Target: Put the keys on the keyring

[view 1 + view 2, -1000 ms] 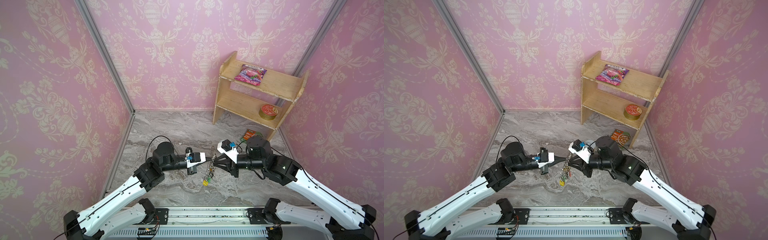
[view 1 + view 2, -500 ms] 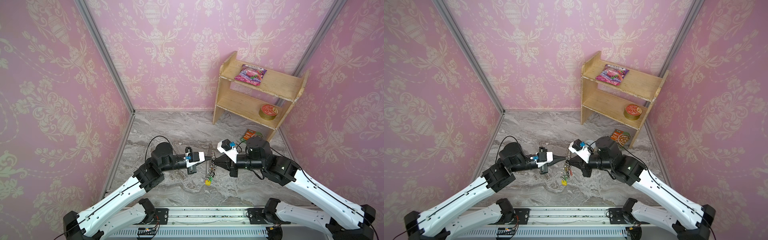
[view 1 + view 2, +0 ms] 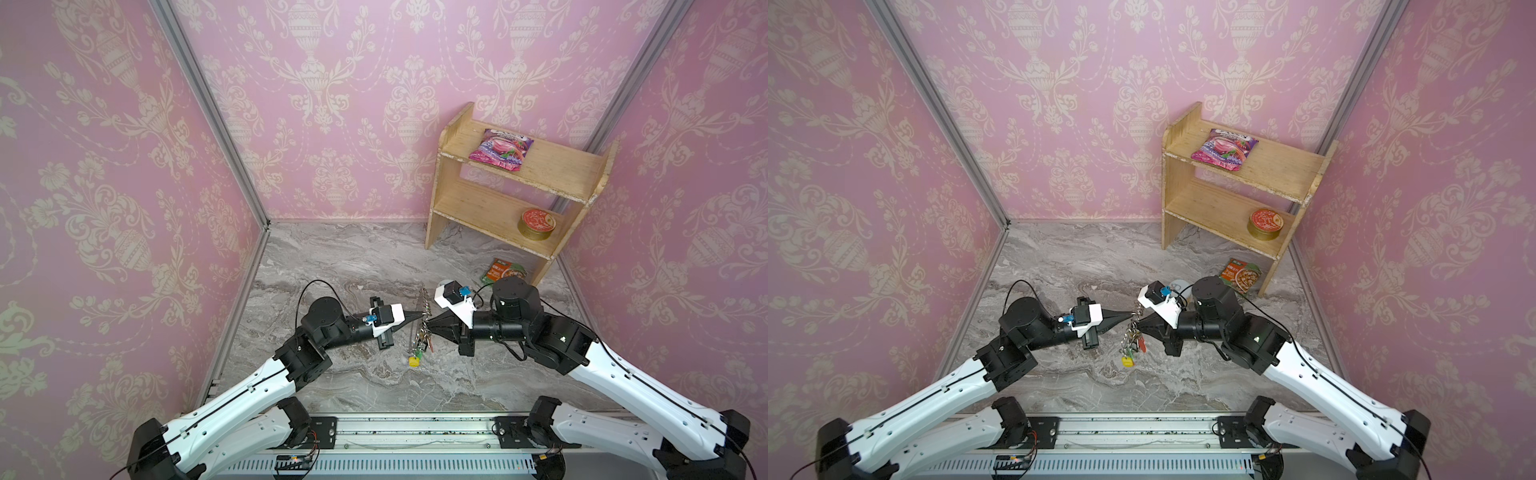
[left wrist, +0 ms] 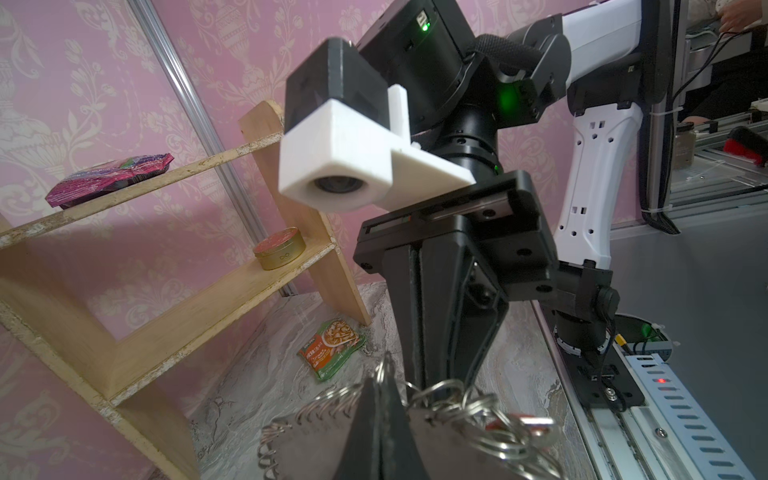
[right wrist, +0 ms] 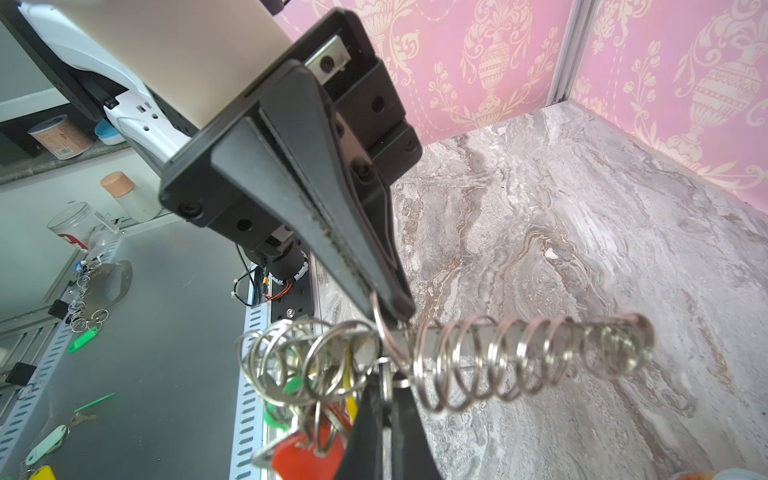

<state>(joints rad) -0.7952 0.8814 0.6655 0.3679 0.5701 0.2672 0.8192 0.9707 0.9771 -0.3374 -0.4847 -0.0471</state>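
Black tapered fingers (image 5: pixel 332 216) on the left gripper (image 3: pixel 417 319) are squeezed right together, no gap at all, nipping one silvery ring of the keyring (image 5: pixel 519 357) at the very tip. The right gripper (image 3: pixel 431 325) comes in from the opposite side, also pinched tight, with a ring caught between its own tips.

In both top views the two grippers meet nose to nose and the keyring hangs between them, over the grey marble floor (image 3: pixel 374 266). It's a flat metal bar threaded with loads of split rings. One end pokes out past the grippers, and the other drops into a messy bunch with a red tag (image 5: pixel 299 455), a green tag (image 5: pixel 296 384) and a yellow tag (image 3: pixel 412 360) lowest. You can't tell if that yellow one touches the floor.

Further back on the right there's a wooden shelf (image 3: pixel 478 208) with a pink snack packet (image 3: pixel 500 154) on top and a round tin (image 3: pixel 536 223) on the lower board. An orange packet (image 3: pixel 505 270) lies on the floor by its foot.
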